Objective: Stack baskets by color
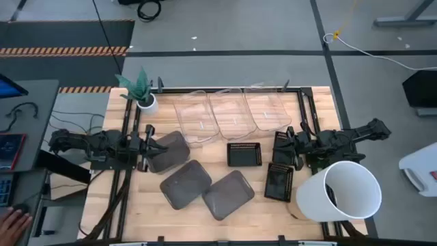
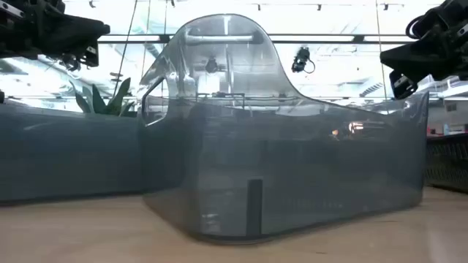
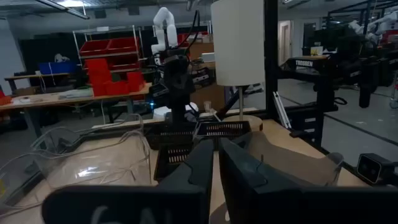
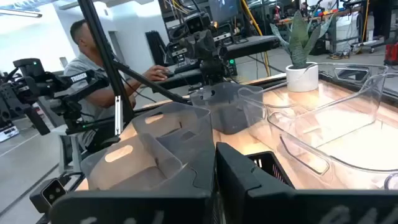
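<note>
Three clear baskets (image 1: pixel 232 113) stand side by side at the table's far middle. Three dark grey baskets (image 1: pixel 186 183) lie spread over the near left, each flat on its base, and one of them (image 2: pixel 285 168) fills the low view. Three black perforated baskets (image 1: pixel 244 154) sit right of centre. My left gripper (image 1: pixel 154 145) (image 3: pixel 216 162) is shut and hovers level at the left edge of the farthest grey basket (image 1: pixel 168 152). My right gripper (image 1: pixel 287 146) (image 4: pixel 214 168) is shut and hovers level over a black basket (image 1: pixel 283 145).
A large white lamp stands upright at the near right, beside my right arm. A white plant pot (image 1: pixel 145 102) stands at the far left corner. A dark frame (image 1: pixel 307 109) runs around the table. A person (image 4: pixel 93 62) sits beyond the table's left side.
</note>
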